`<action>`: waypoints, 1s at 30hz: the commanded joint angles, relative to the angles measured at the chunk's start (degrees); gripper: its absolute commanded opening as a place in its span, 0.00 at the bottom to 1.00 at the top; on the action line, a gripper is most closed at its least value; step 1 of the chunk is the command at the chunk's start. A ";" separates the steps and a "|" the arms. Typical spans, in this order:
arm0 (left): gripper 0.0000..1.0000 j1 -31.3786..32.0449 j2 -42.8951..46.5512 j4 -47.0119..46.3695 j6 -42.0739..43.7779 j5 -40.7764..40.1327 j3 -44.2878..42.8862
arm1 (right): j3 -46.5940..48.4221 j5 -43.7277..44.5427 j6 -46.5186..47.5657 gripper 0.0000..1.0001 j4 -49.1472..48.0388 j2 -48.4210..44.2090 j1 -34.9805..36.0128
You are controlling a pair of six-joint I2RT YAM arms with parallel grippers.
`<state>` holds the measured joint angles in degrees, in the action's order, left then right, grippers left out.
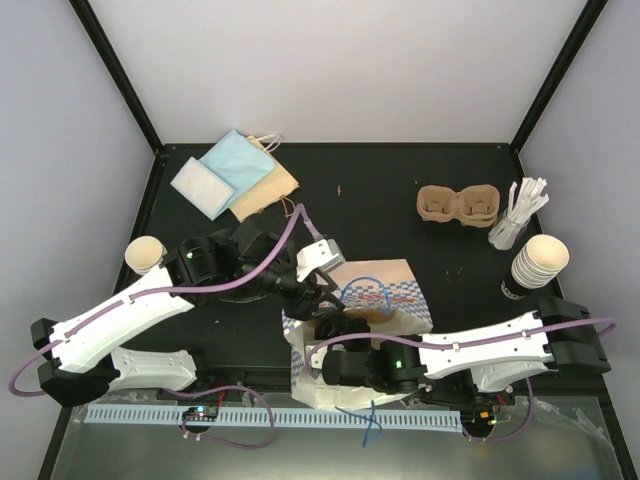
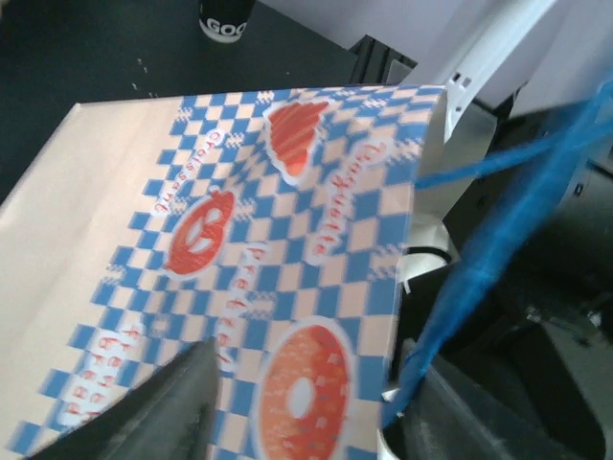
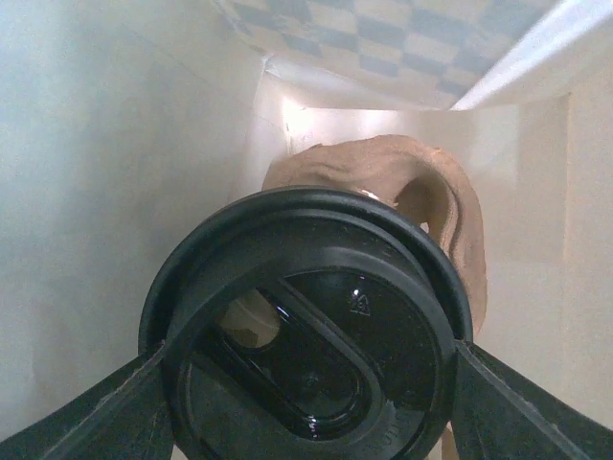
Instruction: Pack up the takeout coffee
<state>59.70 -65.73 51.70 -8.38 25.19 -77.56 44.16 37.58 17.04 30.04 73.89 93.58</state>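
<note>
My right gripper (image 3: pixel 311 379) is inside the blue-checked paper bag (image 1: pixel 385 290) and is shut on a cup by its black lid (image 3: pixel 306 326). A brown pulp cup tray (image 3: pixel 436 206) lies in the bag just beyond the cup. My left gripper (image 2: pixel 306 422) is open at the bag's mouth. Its fingers (image 2: pixel 163 412) straddle the printed wall, and the blue handle (image 2: pixel 479 249) rests against the right finger. In the top view the left gripper (image 1: pixel 312 285) is at the bag's left edge. A second tray (image 1: pixel 458 205) lies on the table.
A stack of cream cups (image 1: pixel 540 262) stands at the right, with white stir sticks (image 1: pixel 520 215) behind it. A single cup (image 1: pixel 145 253) stands at the left. Blue, white and tan paper bags lie at the back left. Walls close in the table.
</note>
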 commanded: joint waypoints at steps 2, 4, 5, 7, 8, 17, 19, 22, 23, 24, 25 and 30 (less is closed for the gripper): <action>0.68 -0.46 1.98 0.41 -0.75 -4.55 -5.11 | -0.04 -0.97 -0.60 0.57 -0.61 -1.03 0.42; 0.79 -1.25 3.22 1.56 -2.01 -8.07 -6.37 | -0.04 -0.60 -0.17 0.57 -1.17 -1.02 0.46; 0.83 -2.10 3.83 2.23 -2.52 -9.48 -7.13 | -0.04 -0.40 -0.12 0.57 -1.37 -1.00 0.46; 0.92 -4.51 4.97 3.57 -3.32 -11.89 -8.42 | -0.04 0.15 0.28 0.57 -1.69 -1.03 0.44; 0.98 -5.95 5.63 4.13 -3.84 -13.55 -8.79 | -0.04 0.57 0.42 0.57 -1.91 -1.09 0.50; 0.99 -27.38 3.14 6.75 -7.87 -12.54 -4.04 | -0.39 3.77 1.26 0.57 -3.24 -2.12 0.40; 0.99 -29.74 0.18 5.53 -7.97 -12.25 -2.40 | -0.47 5.03 1.72 0.57 -3.76 -2.77 0.37; 0.99 -30.83 -4.31 1.81 -7.54 -10.78 -0.36 | -0.63 6.07 2.57 0.57 -4.07 -3.17 0.37; 0.97 -31.00 -5.90 0.39 -7.45 -10.25 -0.06 | -0.82 6.34 3.06 0.57 -4.45 -3.17 0.37; 0.96 -31.12 -8.02 -0.63 -7.30 -9.91 -0.13 | -1.18 6.78 3.39 0.57 -4.84 -3.06 0.30; 0.93 -31.37 -10.43 -0.90 -7.32 -9.48 -0.87 | -1.51 6.96 3.76 0.57 -5.30 -2.93 0.22; 0.82 -32.40 -22.36 1.09 -7.88 -6.75 -5.28 | -2.08 6.14 4.71 0.57 -6.11 -2.09 -1.00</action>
<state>28.21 -82.56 53.56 -15.33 15.31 -78.74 42.81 42.33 20.51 25.96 71.64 93.32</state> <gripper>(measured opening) 0.849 0.735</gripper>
